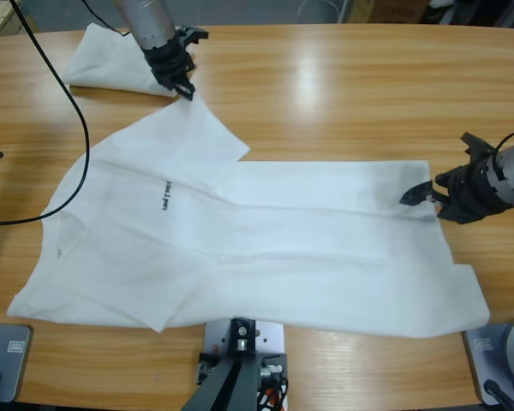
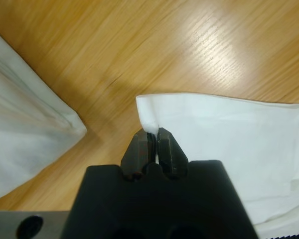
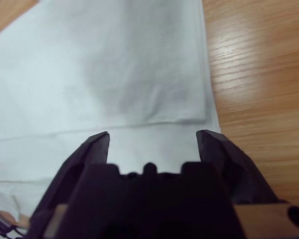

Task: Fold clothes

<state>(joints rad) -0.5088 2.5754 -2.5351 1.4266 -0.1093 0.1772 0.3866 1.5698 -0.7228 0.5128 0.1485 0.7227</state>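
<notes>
A folded white T-shirt is lying at the far left corner of the wooden desk, its near edge just beside the left claw. That claw is coming down from the top left on its silver-grey arm, and its jaws are pressed together on the corner of a sleeve; the left wrist view is showing the same thing, with the white sleeve corner pinched between the closed black jaws and the folded shirt lying off to one side.

The sleeve belongs to a large white T-shirt that is lying spread across the middle of the desk, neck toward the left and hem toward the right. A small dark chest print is showing on its front, and a small grey neck label is sitting near the left end.

At the right, the right claw is reaching in from the right edge over the far corner of the shirt's hem. In the right wrist view its jaws are standing well apart above the white cloth, gripping nothing, with bare wood beside the cloth's edge.
</notes>
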